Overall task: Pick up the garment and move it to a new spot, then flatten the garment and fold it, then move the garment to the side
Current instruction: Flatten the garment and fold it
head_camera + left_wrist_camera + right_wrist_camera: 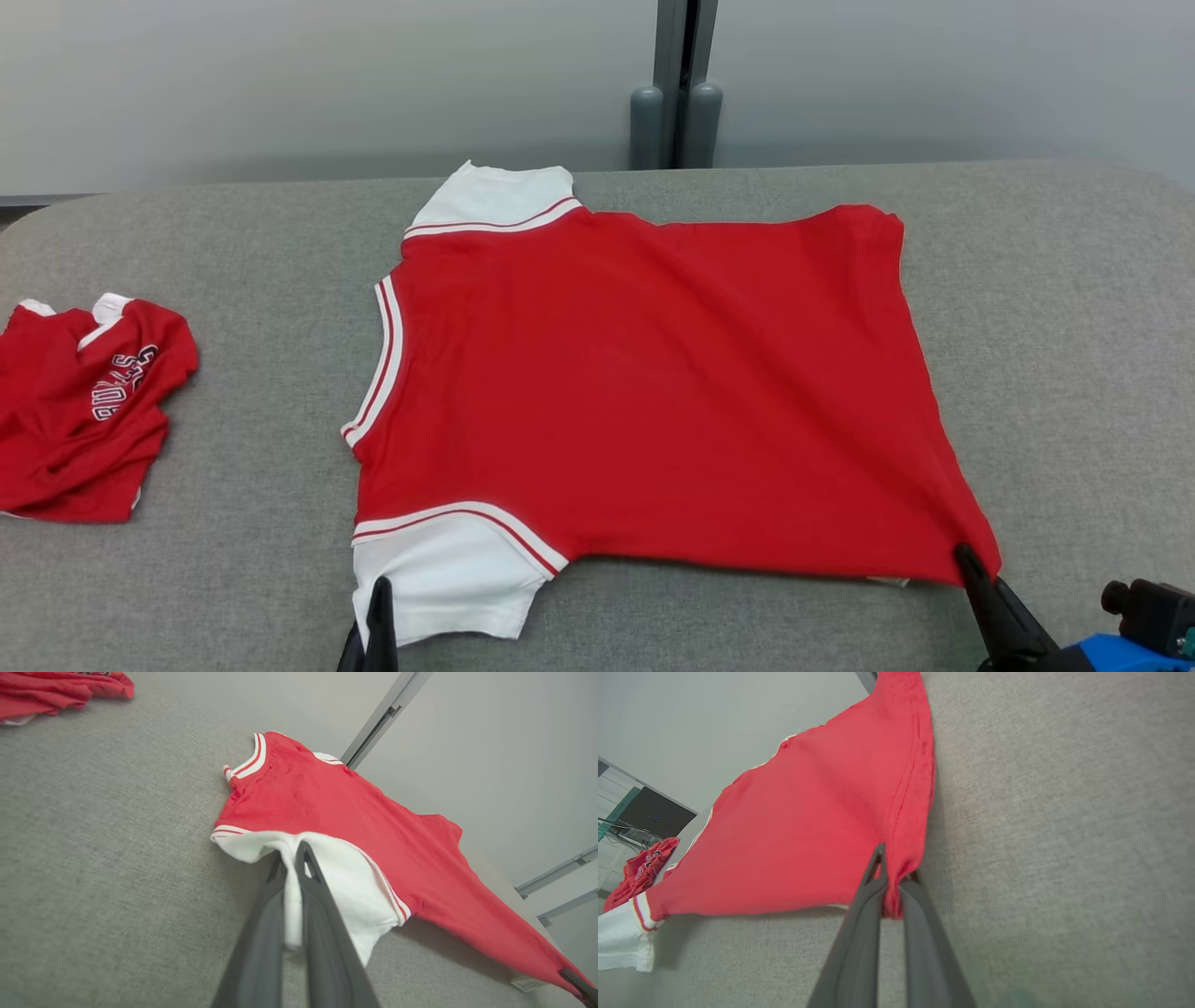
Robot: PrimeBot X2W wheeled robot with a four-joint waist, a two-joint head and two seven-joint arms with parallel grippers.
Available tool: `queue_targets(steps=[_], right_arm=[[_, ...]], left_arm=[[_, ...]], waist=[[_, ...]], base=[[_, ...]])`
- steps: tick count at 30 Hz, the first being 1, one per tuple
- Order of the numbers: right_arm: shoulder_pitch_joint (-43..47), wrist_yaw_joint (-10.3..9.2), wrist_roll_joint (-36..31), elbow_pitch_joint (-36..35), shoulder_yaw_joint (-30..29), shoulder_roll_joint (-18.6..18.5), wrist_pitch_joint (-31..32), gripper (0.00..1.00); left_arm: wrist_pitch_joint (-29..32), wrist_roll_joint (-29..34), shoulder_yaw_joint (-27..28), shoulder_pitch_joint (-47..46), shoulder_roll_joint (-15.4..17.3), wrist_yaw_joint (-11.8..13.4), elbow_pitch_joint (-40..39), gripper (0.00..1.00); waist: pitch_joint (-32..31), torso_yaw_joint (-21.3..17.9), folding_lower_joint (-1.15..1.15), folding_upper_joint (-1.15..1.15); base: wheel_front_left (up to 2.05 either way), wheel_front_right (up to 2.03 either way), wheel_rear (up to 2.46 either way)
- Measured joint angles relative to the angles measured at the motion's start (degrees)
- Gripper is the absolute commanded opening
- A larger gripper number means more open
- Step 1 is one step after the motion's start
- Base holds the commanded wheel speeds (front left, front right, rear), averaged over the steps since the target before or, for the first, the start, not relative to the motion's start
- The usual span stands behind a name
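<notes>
— So, where do things stand?
— Biggest first: the grey padded table (1074, 355) carries the red shirt (653, 392), spread near its middle with the plain side up, the neck toward the robot's left and the hem toward its right. A second shirt (84, 411) lies crumpled, well apart, at the left edge.
— And the arms?
— Both come in low from the near side, fingers pointing away from the robot. The left gripper (378, 607) is pinched tight on the white near sleeve (448, 569). The right gripper (971, 565) is pinched tight on the near hem corner (934, 551).
— Which step is this?
— Flattening, or the start of a fold, I'd judge. Faint creases run toward the right-hand corner, so the cloth looks pulled taut there.
— How to do it well?
— Move both grippers together at one height so the near edge runs straight. If folding, carry that edge over to the far one, sleeve onto sleeve and corner onto corner. Pull gently, because too much tension would likely drag the far side across the table. Release only once the cloth rests.
</notes>
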Motion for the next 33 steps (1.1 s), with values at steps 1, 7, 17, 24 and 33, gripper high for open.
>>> queue_targets(steps=[1,7,17,24,33], right_arm=[[0.82,0.01,-0.31,-0.94,-0.6,0.23,0.93,0.0],[2.08,0.0,-3.69,-4.55,-3.72,3.67,5.1,0.0],[-0.76,0.0,-7.01,-6.65,-7.25,7.22,10.84,0.0],[-5.32,0.0,-8.92,-5.01,-8.13,7.61,13.8,0.0],[-15.43,0.0,-9.48,1.75,-7.9,8.54,15.79,0.0]], left_arm=[[0.24,-0.04,-0.11,0.34,0.13,0.05,-0.13,0.0],[1.27,0.07,-0.55,-1.07,1.23,-0.26,-1.0,0.0],[2.9,0.67,-1.43,-9.36,4.08,-1.71,-0.15,0.0],[4.58,0.64,-2.24,-15.37,5.93,-2.68,3.16,0.0],[6.06,0.7,-3.72,-25.32,7.86,-3.33,9.35,0.0]], waist=[[0.09,-0.01,0.0,0.0],[0.56,-0.03,0.0,0.01],[1.71,-0.86,0.01,0.02],[2.73,-1.56,0.01,0.01],[5.41,-2.32,0.02,0.02]], base=[[0.0,0.0,0.0],[0.0,0.0,0.0],[0.0,0.0,0.0],[0.0,0.0,0.0],[0.0,0.0,0.0]])
